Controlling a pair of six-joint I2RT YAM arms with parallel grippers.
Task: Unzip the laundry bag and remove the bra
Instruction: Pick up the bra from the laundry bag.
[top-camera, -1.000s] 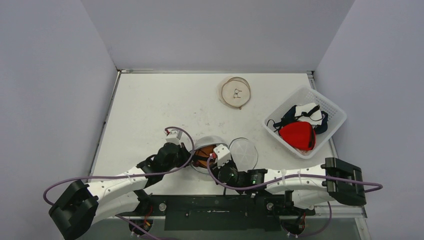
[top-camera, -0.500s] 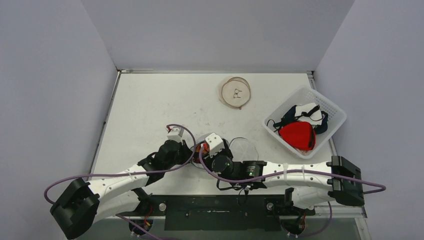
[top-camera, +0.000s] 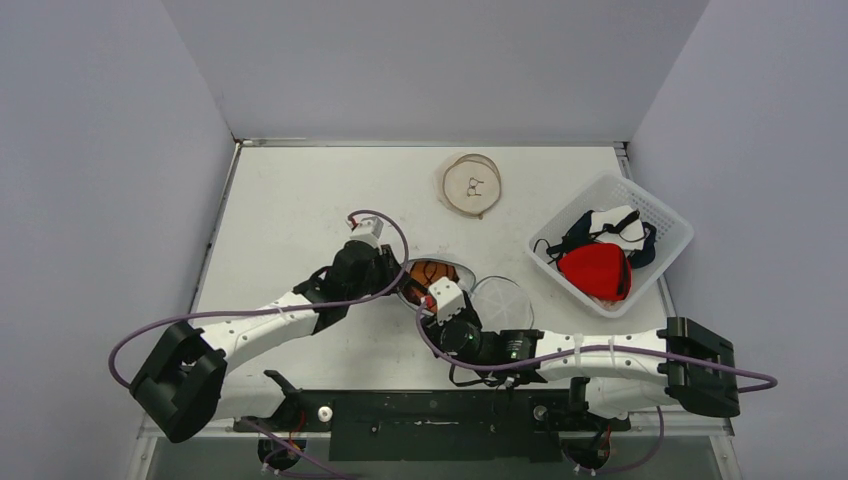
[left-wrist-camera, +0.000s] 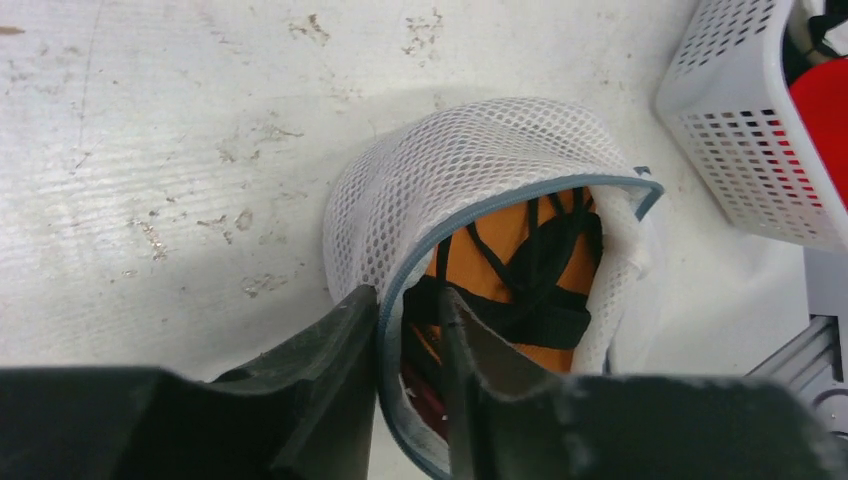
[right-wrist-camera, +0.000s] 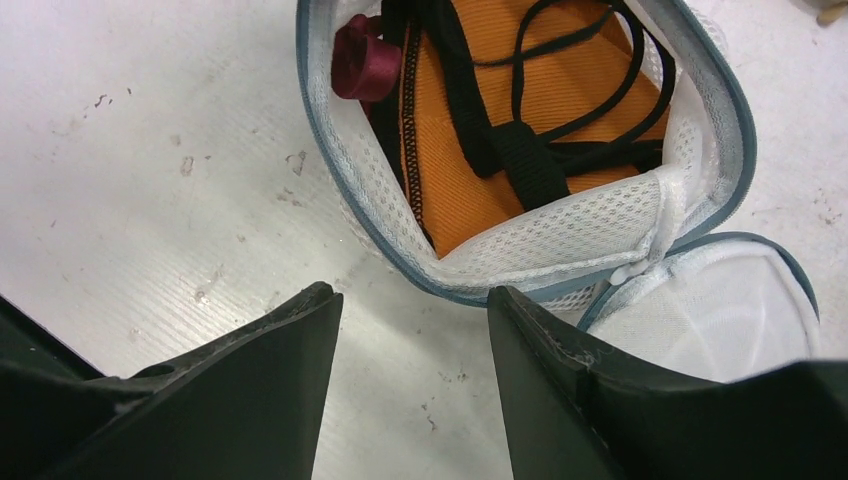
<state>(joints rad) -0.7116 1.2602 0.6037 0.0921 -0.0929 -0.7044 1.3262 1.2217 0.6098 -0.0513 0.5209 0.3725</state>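
Laundry bag (left-wrist-camera: 440, 170): round white mesh pouch with grey-blue piping. I see it lying on the table (top-camera: 300, 200) just ahead of both wrists, its mouth unzipped and gaping. Its circular lid flap (right-wrist-camera: 720, 300) is folded out flat on the side of the bag toward the right arm, joined to the rim at one spot.

Bra (right-wrist-camera: 460, 205): orange fabric with black straps, wholly inside the bag. A small maroon piece (right-wrist-camera: 362, 58) lies against the inner rim beside it.

Left pincer (left-wrist-camera: 405, 295): set astride the bag's rim, one finger outside the mesh wall and one inside the mouth. The fingers stand a little apart. The piping lies against the outer finger, and I see a gap to the inner one.

Right pincer (right-wrist-camera: 410, 295): hovers over bare table just short of the bag's near rim. Its fingers are spread wide with nothing between them.

White slatted basket (top-camera: 655, 205): well beyond the bag on the lid-flap side, holding red, white and dark garments.

Second round pouch (top-camera: 472, 185): past the bag's far side, apart from it.
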